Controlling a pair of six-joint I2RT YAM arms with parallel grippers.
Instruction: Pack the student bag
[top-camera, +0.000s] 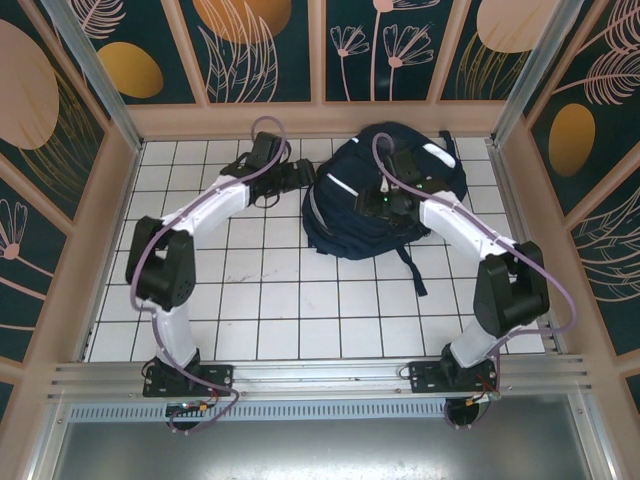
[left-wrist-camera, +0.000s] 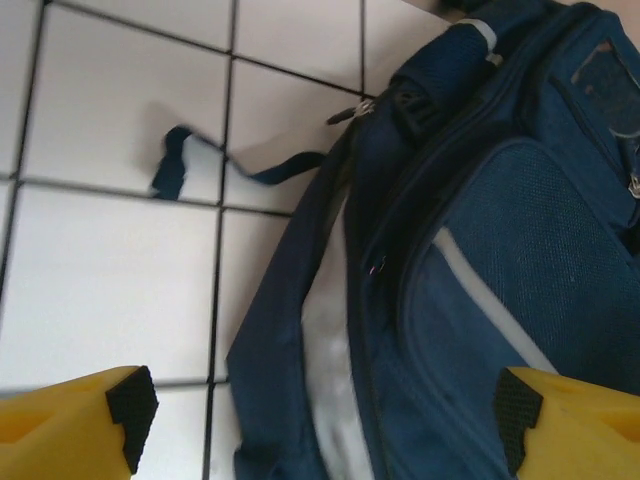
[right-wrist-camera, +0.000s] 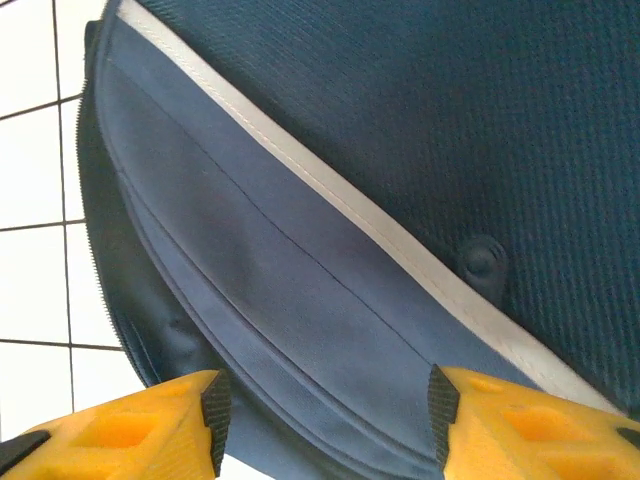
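Observation:
The student bag (top-camera: 355, 205), a dark navy backpack with white stripes, lies on the white tiled table at the back centre. My left gripper (top-camera: 296, 176) hovers at the bag's left edge, open. In the left wrist view the student bag (left-wrist-camera: 480, 260) runs between the wide-apart yellow fingers (left-wrist-camera: 75, 425) of the left gripper (left-wrist-camera: 325, 420), which hold nothing. My right gripper (top-camera: 388, 203) is over the middle of the bag. In the right wrist view the right gripper (right-wrist-camera: 325, 415) stands open just above the student bag (right-wrist-camera: 330, 200) and its white stripe.
A loose navy strap (left-wrist-camera: 215, 160) trails from the bag onto the tiles. Another strap (top-camera: 412, 272) lies toward the front. Patterned walls (top-camera: 320, 50) enclose the table on three sides. Bare tiles (top-camera: 300, 310) stretch in front of the bag.

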